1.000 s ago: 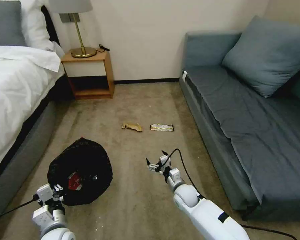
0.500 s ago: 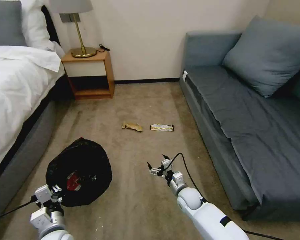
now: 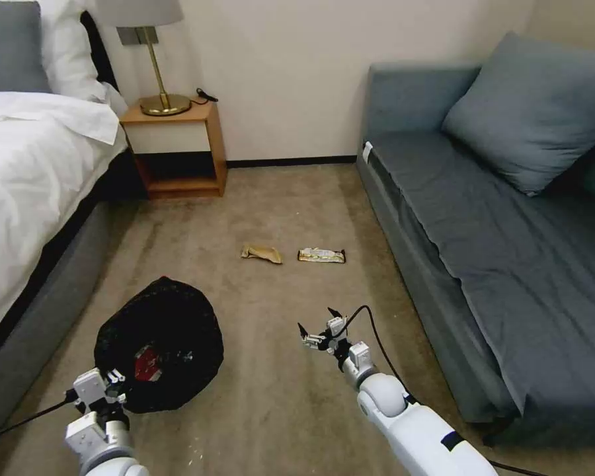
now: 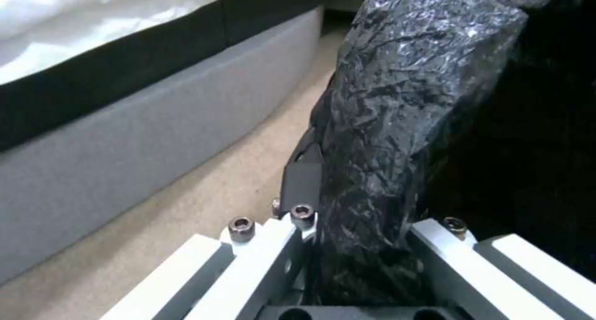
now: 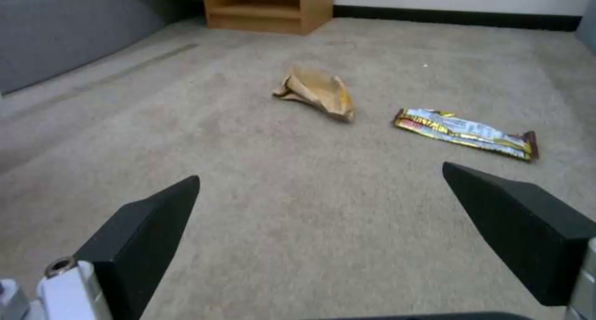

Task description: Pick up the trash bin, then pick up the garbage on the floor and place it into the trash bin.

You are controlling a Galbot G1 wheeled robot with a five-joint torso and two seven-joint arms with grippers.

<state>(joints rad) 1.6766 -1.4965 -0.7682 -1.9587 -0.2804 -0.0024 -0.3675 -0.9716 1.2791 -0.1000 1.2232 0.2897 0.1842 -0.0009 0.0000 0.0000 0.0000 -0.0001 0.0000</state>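
Two pieces of garbage lie on the carpet (image 3: 277, 396) ahead of the robot, near each other but apart: a crumpled tan wrapper (image 3: 262, 252) and, toward the sofa (image 3: 509, 264), a flat snack bar wrapper (image 3: 321, 255). Both look light, thin and limp, so they would likely buckle or slide under a push. The tan one stands up in folds, and its raised crest looks like the easiest place to pinch; the bar wrapper lies flat, so taking it across its narrow middle, fingertips pressed into the pile, seems the safer hold. The right gripper (image 3: 320, 330) hangs low over the floor short of them, its fingers (image 5: 146, 227) spread wide and empty. The trash bin (image 3: 158, 344) sits at the robot's left near the bed (image 3: 33, 185), a red-and-white packet (image 3: 147, 363) visible inside. The left gripper (image 3: 106, 387) is clamped on the bin's bag-covered rim; that crinkly film looks slippery, so the hold probably depends on the stiff wall beneath.
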